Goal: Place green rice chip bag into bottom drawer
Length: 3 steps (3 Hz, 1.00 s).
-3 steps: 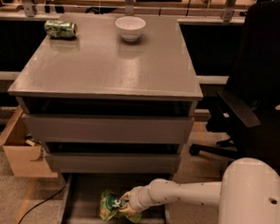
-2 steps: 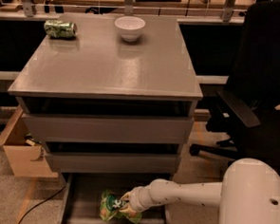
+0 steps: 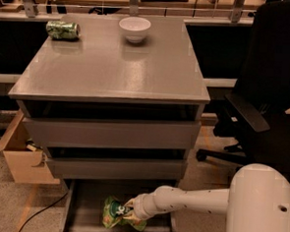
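While the one grey cabinet (image 3: 113,67) of three drawers keeps its two upper drawers shut, the bottom drawer (image 3: 85,210), a wide shallow grey tray, stands pulled out. One black office chair (image 3: 269,96) sits to the right. The robot's white arm (image 3: 194,200) reaches in low from the right, and its gripper (image 3: 128,211) rests against the one bright green, wrinkly rice chip bag (image 3: 112,214), which lies inside the bottom drawer. Whether the gripper is clamped on it cannot be told. The writing on the bag's white round logo cannot be read. One open cardboard box (image 3: 21,162) stands left of the cabinet. On top sit one white round bowl (image 3: 134,27) and one green soda can (image 3: 62,30) on its side, its label unreadable.
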{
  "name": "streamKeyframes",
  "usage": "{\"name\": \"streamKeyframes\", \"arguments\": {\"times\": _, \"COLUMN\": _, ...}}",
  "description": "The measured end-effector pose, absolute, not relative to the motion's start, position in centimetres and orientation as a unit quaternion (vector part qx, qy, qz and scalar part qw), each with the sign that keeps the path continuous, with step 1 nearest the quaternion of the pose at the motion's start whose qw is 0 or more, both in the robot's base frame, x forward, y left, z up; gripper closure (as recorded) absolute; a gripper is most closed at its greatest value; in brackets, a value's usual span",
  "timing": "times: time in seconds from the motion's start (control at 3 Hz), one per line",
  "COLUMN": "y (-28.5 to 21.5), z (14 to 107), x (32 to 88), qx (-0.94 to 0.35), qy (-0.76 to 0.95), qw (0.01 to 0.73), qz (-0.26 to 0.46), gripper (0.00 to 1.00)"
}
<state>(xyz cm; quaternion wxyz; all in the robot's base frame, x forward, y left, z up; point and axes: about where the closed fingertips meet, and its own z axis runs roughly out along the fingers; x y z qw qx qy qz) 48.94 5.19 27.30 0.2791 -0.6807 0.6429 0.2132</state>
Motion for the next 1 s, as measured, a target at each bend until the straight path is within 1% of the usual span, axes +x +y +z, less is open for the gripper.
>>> {"name": "streamKeyframes", "arguments": {"times": 0.33, "y": 5.30, "z": 27.23, "x": 48.82, "qx": -0.681, "qy": 0.642, "qw": 0.278, "qz": 0.214, "gripper": 0.12}}
{"name": "streamKeyframes", "arguments": {"times": 0.67, "y": 5.40, "z": 27.16, "x": 48.72, "qx": -0.681, "qy": 0.642, "qw": 0.278, "qz": 0.215, "gripper": 0.00}}
{"name": "streamKeyframes", "arguments": {"times": 1.0, "y": 5.41, "z": 27.16, "x": 48.71, "qx": -0.681, "qy": 0.642, "qw": 0.278, "qz": 0.216, "gripper": 0.00}}
